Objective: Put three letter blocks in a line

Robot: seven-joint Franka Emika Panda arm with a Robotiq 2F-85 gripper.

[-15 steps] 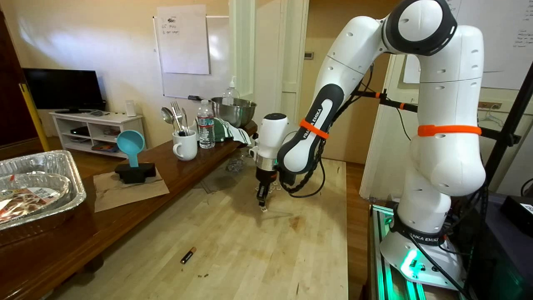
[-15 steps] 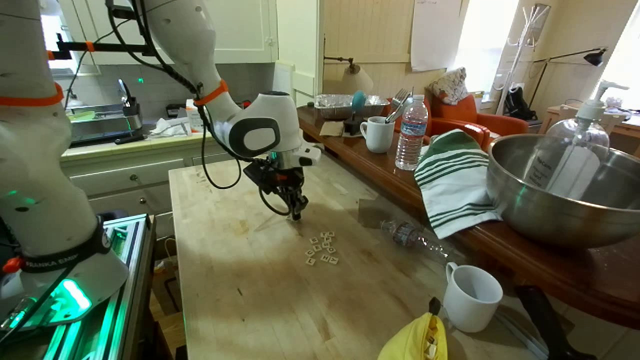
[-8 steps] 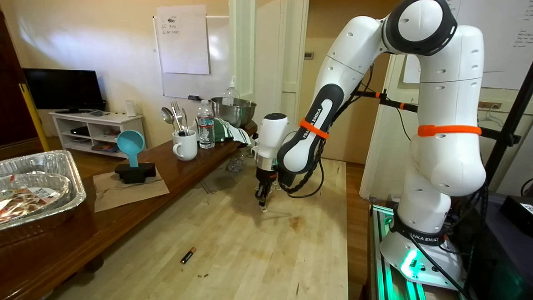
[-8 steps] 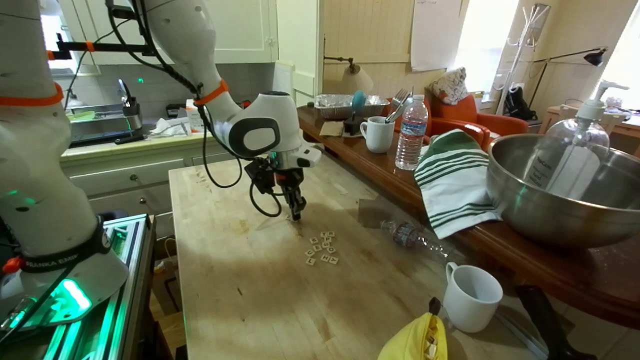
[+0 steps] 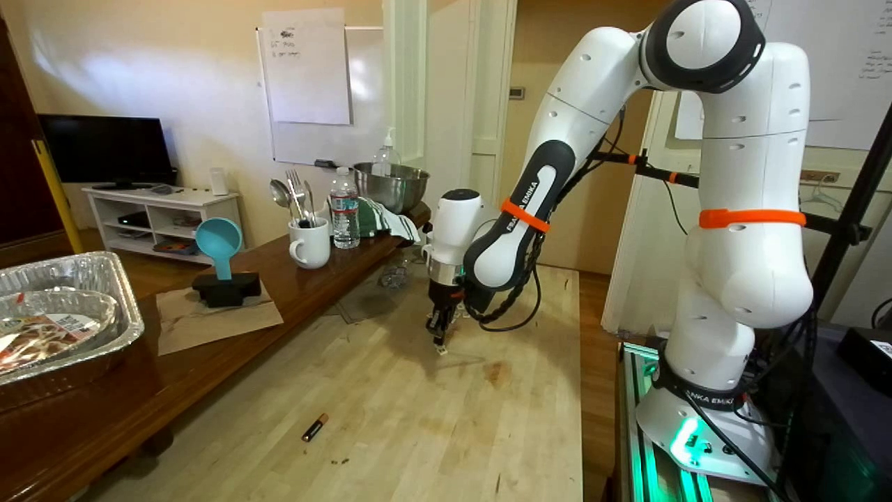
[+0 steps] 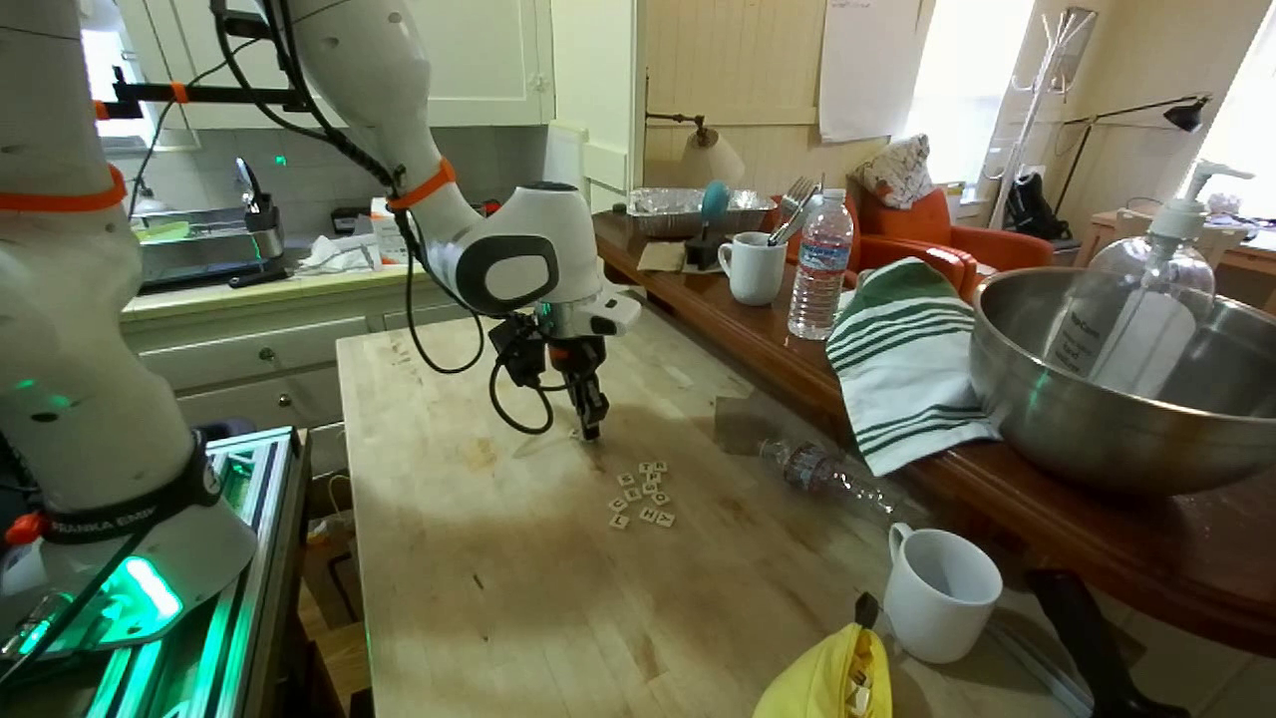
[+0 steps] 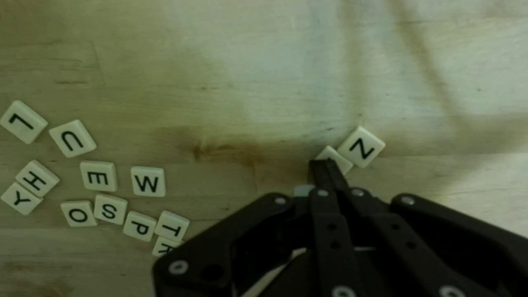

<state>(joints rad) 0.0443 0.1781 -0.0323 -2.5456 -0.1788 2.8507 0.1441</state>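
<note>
My gripper (image 7: pixel 323 161) is shut, its fingertips together and low over the wooden table, nothing seen gripped. They cover part of a pale letter block (image 7: pixel 341 162) whose letter is hidden; whether they press on it I cannot tell. Against its upper-right edge lies a block marked Z or N (image 7: pixel 361 147), turned diagonally. In the exterior views the gripper (image 5: pixel 439 343) stands by a small block (image 5: pixel 442 351). Several more blocks lie loosely scattered, among them U (image 7: pixel 72 138), E (image 7: pixel 98 176), W or M (image 7: pixel 148 181), S (image 7: pixel 110 208) and T (image 7: pixel 172 226).
A battery (image 5: pixel 315 427) lies on the table. Along one side runs a raised brown ledge (image 5: pixel 209 366) bearing a mug of cutlery (image 5: pixel 309 244). Near the ledge are a plastic bottle (image 6: pixel 822 469) lying down, a white mug (image 6: pixel 942 595) and a yellow pouch (image 6: pixel 822 678).
The wrist has turned about its upright axis, swinging its camera and cable around. The fingertips have stayed in nearly the same spot, shut throughout. The scattered blocks look unmoved.
</note>
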